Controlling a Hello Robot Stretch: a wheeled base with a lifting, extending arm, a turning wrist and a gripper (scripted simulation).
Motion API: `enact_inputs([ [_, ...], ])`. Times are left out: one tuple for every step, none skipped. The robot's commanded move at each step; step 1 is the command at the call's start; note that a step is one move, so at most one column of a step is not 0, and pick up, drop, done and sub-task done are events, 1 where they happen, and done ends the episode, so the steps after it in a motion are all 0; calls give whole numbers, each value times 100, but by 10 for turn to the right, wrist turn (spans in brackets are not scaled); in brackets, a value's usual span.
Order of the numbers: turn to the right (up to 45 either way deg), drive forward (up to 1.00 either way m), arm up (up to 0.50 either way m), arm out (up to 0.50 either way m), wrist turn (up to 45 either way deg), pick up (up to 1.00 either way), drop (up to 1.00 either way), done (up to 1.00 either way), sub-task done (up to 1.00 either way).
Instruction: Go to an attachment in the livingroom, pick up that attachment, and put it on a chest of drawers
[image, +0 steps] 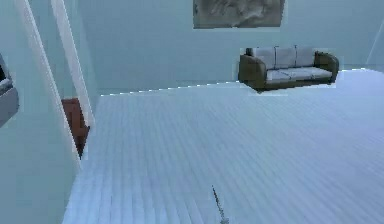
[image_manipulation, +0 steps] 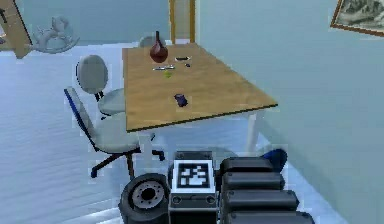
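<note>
- The task's thing is most likely on the table (image_manipulation: 225, 95) in the arm side view, where a small dark thing (image_manipulation: 181, 99) lies near the middle, at about 5 o'clock from the red vase (image_manipulation: 158, 52); I cannot tell whether it is the attachment, so the wrong item may get picked
- Some pale bits (image_manipulation: 165, 69) lie just beside the vase at its 6 o'clock, and one of them could be the attachment instead; a reach for them could knock the upright vase over
- The gripper (image_manipulation: 147, 196) sits at 6 o'clock in that view, left of the white marker square (image_manipulation: 193, 177); its far end is hard to make out, so I cannot tell whether it holds anything, and a missed grasp could pass unnoticed
- The arm (image_manipulation: 250, 190) looks low against the tabletop; if it extends toward 12 o'clock before it lifts, it may hit the table's near edge or its white leg (image_manipulation: 252, 130)
- A white chair (image_manipulation: 93, 72) and a blue chair (image_manipulation: 85, 118) stand at the table's 9 o'clock, the blue one near the gripper at its 11 o'clock; a turn or short drive could bump them
- In the forward view there is open floor, a sofa (image: 290, 68) at 2 o'clock and a doorway (image: 75, 120) at 9 o'clock; I cannot tell where the chest of drawers stands, so a long carry could clip the door frame
</note>
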Motion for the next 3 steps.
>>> enact_inputs([
  [300,0,0,0,0,0,0,0,0],
  [0,100,0,0,0,0,0,0,0],
  [0,50,0,0,0,0,0,0,0],
])
